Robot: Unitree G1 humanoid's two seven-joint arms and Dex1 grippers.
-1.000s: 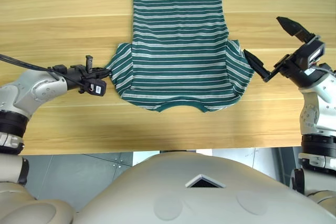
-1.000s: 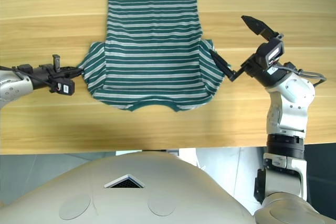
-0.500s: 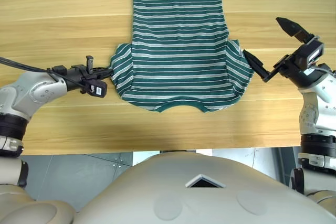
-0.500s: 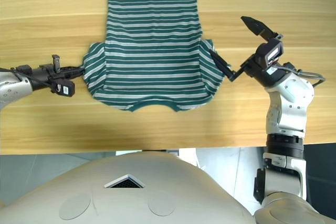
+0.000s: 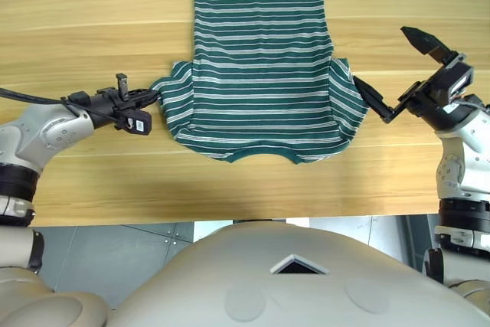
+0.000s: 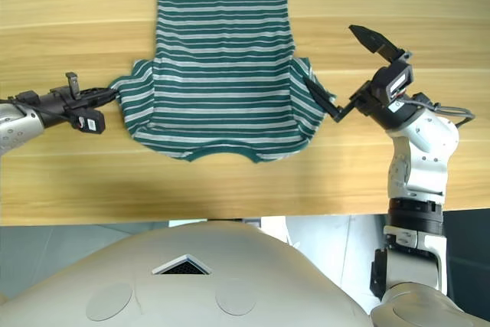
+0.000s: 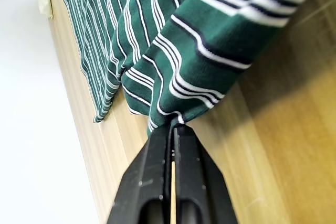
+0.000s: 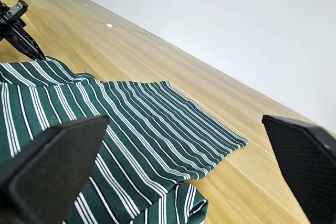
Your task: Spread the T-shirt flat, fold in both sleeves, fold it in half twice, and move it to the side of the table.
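Observation:
A green T-shirt with white stripes lies on the wooden table, hem at the far side, collar toward me. Both sleeves are partly bunched at its sides. My left gripper is shut on the tip of the left sleeve, lifting it a little off the wood; the left wrist view shows the sleeve pinched between the black fingers. My right gripper stands wide open just beside the right sleeve, one finger close to the cloth, the other raised behind.
Bare wood lies left and right of the shirt and along the near edge of the table.
My left gripper has lifted the left sleeve a little, moving it only slightly sideways. The right gripper has barely shifted.

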